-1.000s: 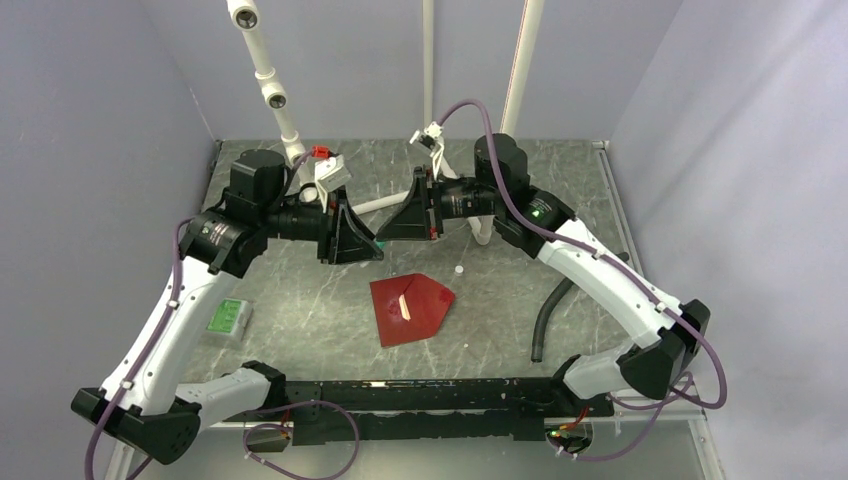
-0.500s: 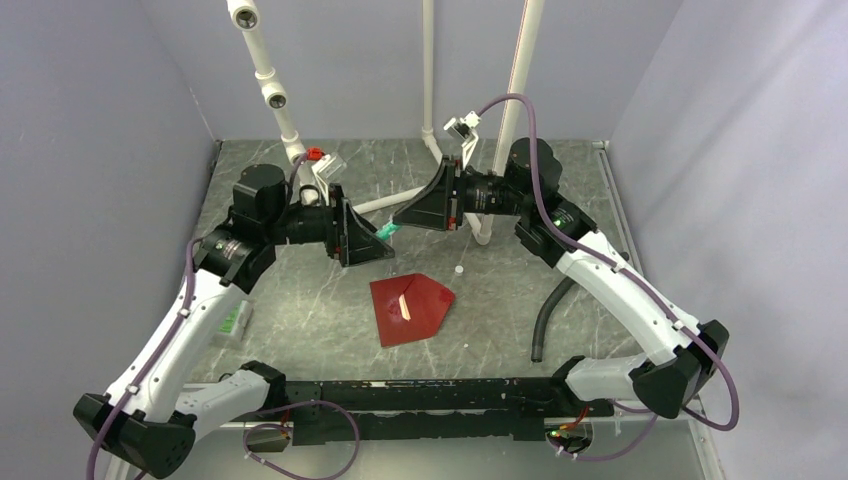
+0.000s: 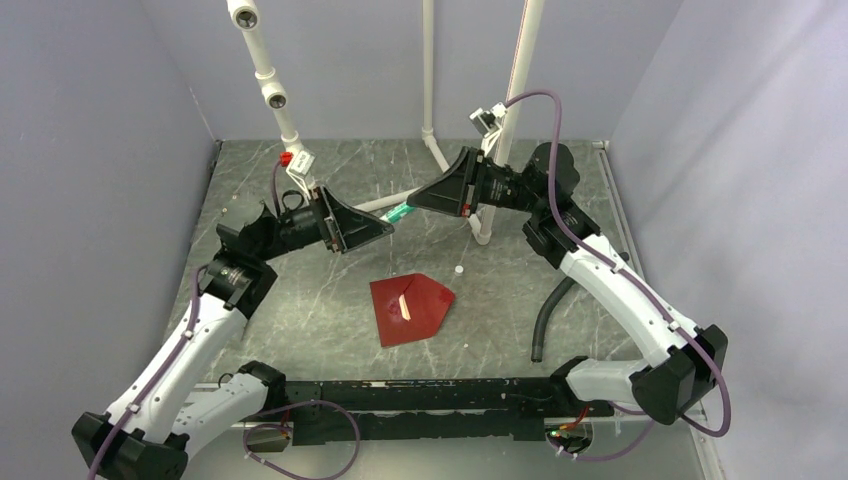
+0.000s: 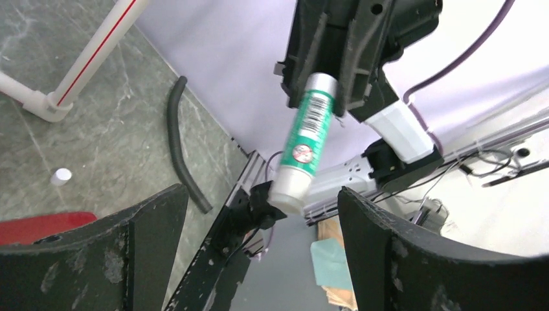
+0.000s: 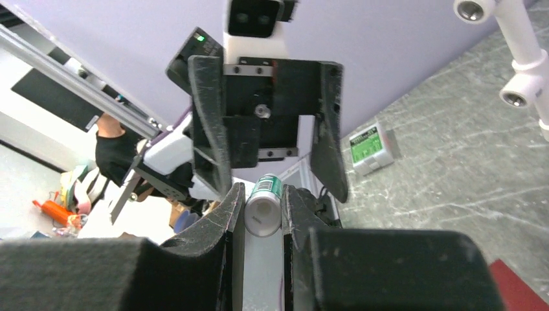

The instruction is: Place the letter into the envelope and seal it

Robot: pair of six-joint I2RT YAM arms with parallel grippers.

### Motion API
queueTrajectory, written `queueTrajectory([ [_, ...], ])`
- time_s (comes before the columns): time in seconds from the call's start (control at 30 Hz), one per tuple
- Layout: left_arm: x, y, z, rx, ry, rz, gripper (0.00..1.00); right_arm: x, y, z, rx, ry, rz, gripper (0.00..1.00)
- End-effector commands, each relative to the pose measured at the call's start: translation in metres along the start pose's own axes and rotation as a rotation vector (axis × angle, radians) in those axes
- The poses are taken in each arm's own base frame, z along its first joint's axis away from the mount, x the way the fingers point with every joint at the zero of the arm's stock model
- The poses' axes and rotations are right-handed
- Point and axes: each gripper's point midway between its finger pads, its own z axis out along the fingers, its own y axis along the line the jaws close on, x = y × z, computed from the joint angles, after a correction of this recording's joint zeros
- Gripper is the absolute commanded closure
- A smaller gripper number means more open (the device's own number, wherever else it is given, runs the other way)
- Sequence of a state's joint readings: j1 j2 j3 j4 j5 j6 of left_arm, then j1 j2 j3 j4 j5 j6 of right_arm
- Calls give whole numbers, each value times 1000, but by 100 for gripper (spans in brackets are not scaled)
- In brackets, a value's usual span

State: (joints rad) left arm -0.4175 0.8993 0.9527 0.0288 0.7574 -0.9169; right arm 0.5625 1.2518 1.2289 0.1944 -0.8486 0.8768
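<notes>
Envelope (image 3: 425, 312), dark red, lies flat mid-table (image 3: 300, 300), pointed flap to the right, pale strip (image 3: 405, 305) on it, well apart from both grippers. L gripper (image 3: 378, 228) is raised, spread wide, empty. R gripper (image 3: 416, 204) faces it, pinching a green-white glue stick (image 3: 395, 213) whose free end is near the L fingertips. Small white cap (image 3: 458, 269) sits near the envelope.

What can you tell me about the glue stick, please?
The glue stick is a green-and-white tube with a barcode and round red mark, white at both ends. It is held tilted above the table, one end clamped in the right gripper's jaws; the free end points at the open left gripper, touching nothing.
</notes>
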Motion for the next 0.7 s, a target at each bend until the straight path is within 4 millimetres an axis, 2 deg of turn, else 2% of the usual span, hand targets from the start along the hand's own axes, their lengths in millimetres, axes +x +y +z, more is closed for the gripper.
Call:
queueTrajectory([
  [0.0,-25,-16,6,94,-118,-80,11,-15,31,-5,-86,-53,-50,100],
  [0.17,-34,-22,7,125,-164,-129,14,-15,31,-3,-115,-66,-5,100],
  [0.33,-42,-34,7,193,-192,-138,35,-16,29,-1,-116,-82,23,100],
  [0.47,-41,-34,9,211,-182,-145,49,-18,27,0,-110,-85,32,100],
  [0.53,-41,-35,9,215,-173,-147,50,-19,24,0,-99,-93,37,100],
  [0.67,-39,-37,10,218,-154,-141,43,-21,21,1,-80,-109,37,100],
])
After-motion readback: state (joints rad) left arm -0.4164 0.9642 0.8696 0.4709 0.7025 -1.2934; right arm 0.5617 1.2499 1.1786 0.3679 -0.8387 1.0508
